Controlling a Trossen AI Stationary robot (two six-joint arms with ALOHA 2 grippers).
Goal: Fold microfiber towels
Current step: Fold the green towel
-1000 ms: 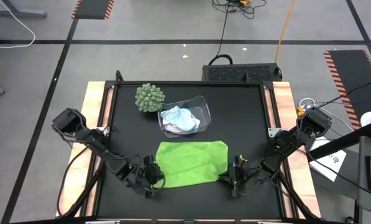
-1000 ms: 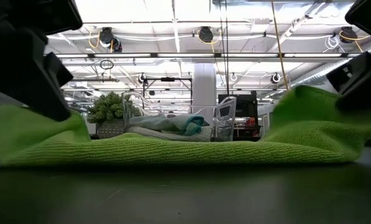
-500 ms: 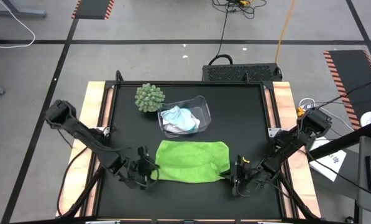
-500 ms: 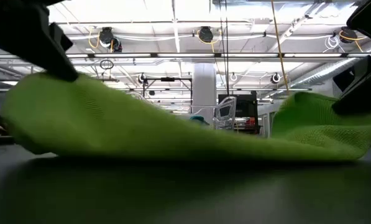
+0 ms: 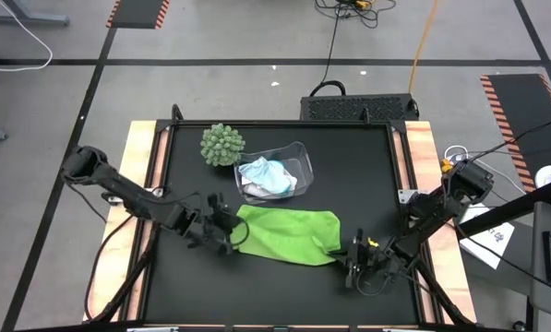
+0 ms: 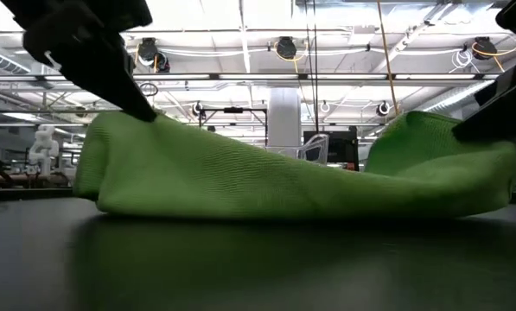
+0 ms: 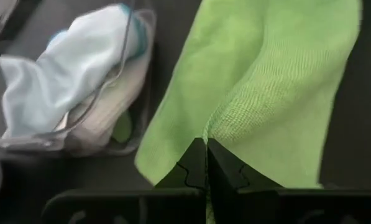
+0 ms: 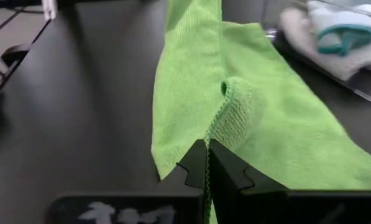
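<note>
The left hand (image 5: 227, 232) is closed on the left near corner of the lime green towel (image 5: 289, 235), and the right hand (image 5: 352, 261) is closed on the right near corner. The first fold seems in progress; next, both corners should go over the far edge. Just behind stands the clear bin (image 5: 298, 159) with the blue towel (image 5: 268, 175) and white towel (image 5: 255, 191), and the spiky ball plant (image 5: 221, 144), upper left of centre.

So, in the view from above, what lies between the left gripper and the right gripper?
In the high view the lime green towel spans that stretch; the left gripper and right gripper each pinch one end.
</note>
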